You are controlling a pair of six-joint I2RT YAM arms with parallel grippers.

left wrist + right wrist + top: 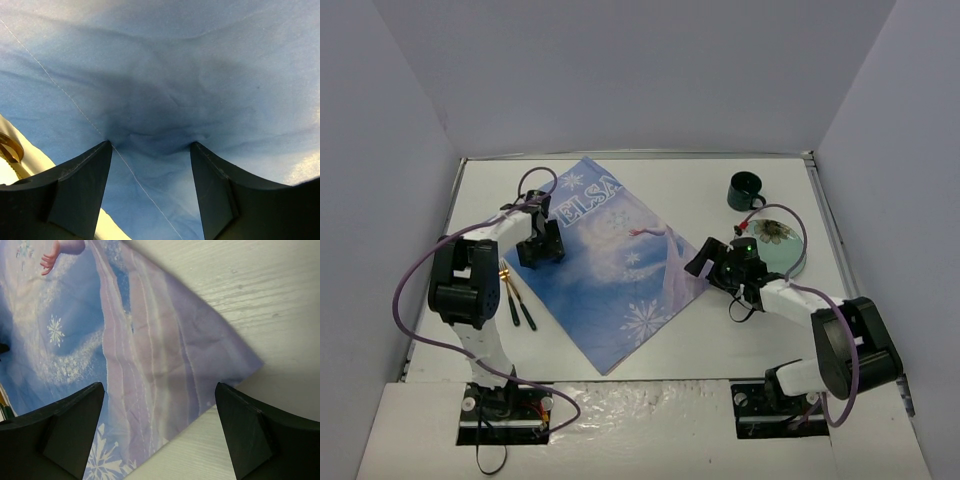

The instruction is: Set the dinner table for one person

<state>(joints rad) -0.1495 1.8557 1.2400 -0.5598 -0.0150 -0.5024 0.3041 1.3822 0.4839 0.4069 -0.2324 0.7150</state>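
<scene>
The dinner table (680,185) is a white tabletop. A blue snowflake "ELSA" cloth (610,265) lies on it diagonally, spread flat. My left gripper (538,246) is only partly open over the cloth's left corner. In the left wrist view its fingertips (106,147) press on the blue fabric (165,75), which puckers between them. My right gripper (704,262) is open just above the cloth's right corner (250,362), holding nothing. A dark green mug (745,190) stands at the back right. A plate with a flower print (778,238) lies next to the right arm, partly hidden by it.
Two black-handled, gold-tipped utensils (518,300) lie on the table left of the cloth, beside the left arm; one gold tip shows in the left wrist view (10,147). Grey walls enclose the table on three sides.
</scene>
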